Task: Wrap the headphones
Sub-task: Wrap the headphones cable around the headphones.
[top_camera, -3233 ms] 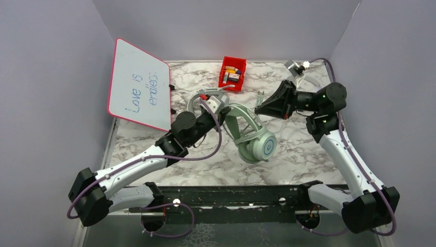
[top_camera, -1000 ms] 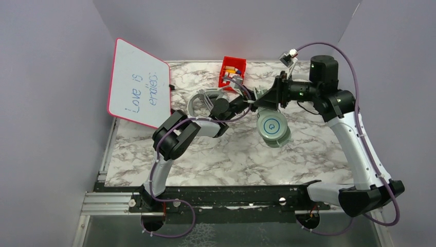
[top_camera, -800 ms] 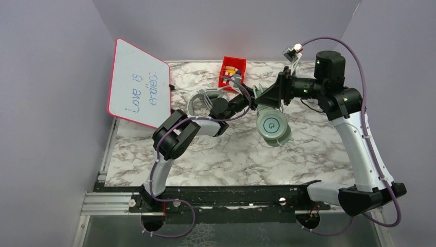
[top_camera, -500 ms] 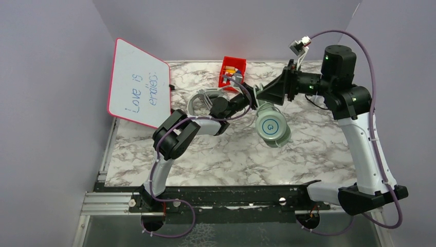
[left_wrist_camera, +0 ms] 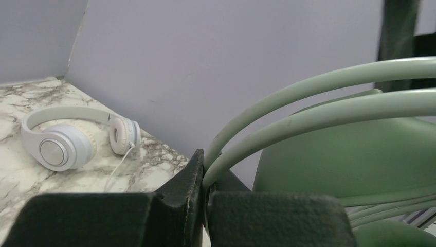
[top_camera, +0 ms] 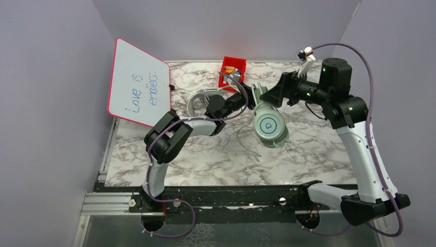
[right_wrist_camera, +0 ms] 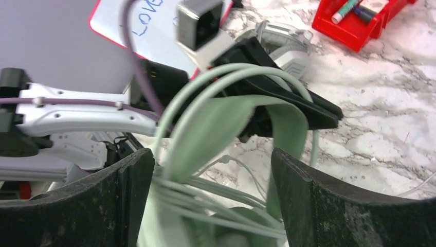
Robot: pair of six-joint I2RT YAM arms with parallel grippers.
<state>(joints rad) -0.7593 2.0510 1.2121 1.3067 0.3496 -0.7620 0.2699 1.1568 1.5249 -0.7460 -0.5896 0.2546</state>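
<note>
Pinching the mint headset [top_camera: 268, 125] in the left claw [left_wrist_camera: 206, 172], gaping wide with the right claw [right_wrist_camera: 208, 160] round the cable [right_wrist_camera: 216, 203]. Hold that pinch firm; catch slack, not loops.

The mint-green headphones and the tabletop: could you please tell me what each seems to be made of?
The mint-green headphones look like moulded plastic with a smooth satin finish; the earcup has a soft even sheen, and the thin headband rails could be coated metal. The tabletop shows grey-veined white marble patterning, but it may well be a printed laminate.
</note>
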